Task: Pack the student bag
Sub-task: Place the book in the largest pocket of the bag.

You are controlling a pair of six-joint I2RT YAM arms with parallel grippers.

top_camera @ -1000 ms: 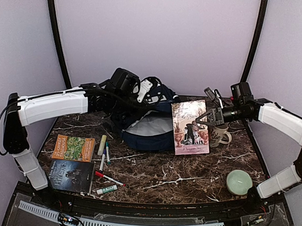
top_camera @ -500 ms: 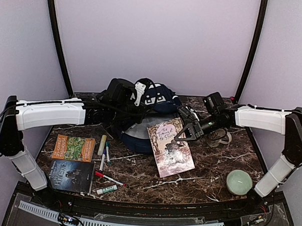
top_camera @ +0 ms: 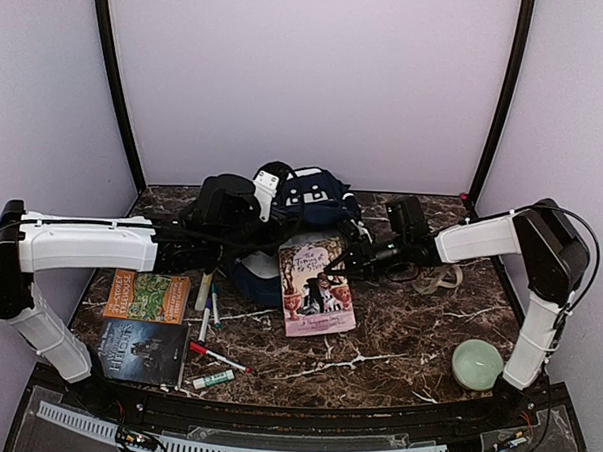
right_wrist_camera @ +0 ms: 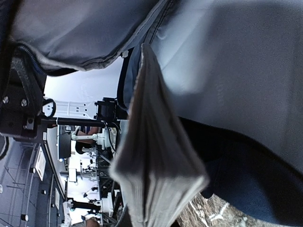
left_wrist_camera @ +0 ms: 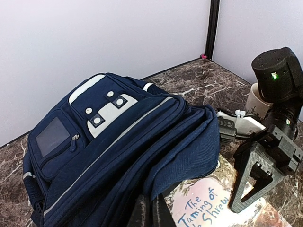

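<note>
Top view: the student bag (top_camera: 305, 198) sits at the back centre of the marble table (top_camera: 407, 331), blue front upward, mouth toward the near edge. Your left arm reaches across to it; in the left wrist view the left gripper (left_wrist_camera: 150, 215) shows only as dark slivers under the bag's folded rim, so you cannot tell whether it pinches the fabric. Your right gripper (top_camera: 348, 262) is clamped on the right edge of the paperback (top_camera: 317, 290), whose top edge tucks under the bag's rim; the right wrist view shows its page edge end-on against the grey lining. Near left lie an orange book (top_camera: 146, 295), a dark book (top_camera: 141, 349) and scattered markers (top_camera: 209, 317); near right, a pale green disc (top_camera: 477, 364).
</note>
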